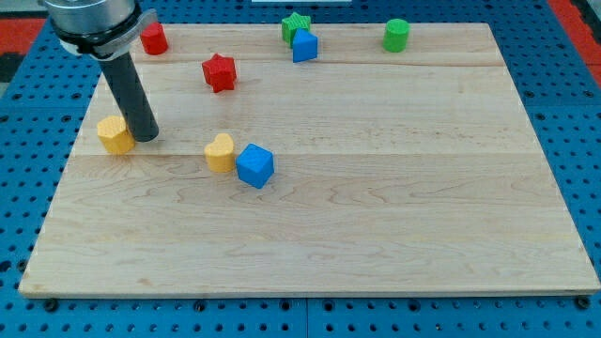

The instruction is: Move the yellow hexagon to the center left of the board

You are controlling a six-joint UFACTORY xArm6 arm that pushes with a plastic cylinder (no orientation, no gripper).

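The yellow hexagon (115, 135) lies near the board's left edge, about halfway up. My tip (145, 137) rests on the board just right of it, touching or nearly touching its right side. The dark rod rises from there to the view's top left. A yellow heart-shaped block (220, 153) sits further right with a blue cube (254, 166) against its right side.
A red cylinder (153, 38) stands at the top left, partly behind the arm. A red star (219, 72) lies right of the rod. A green star (296, 24) and a blue block (304, 45) touch at the top centre. A green cylinder (396, 35) stands top right.
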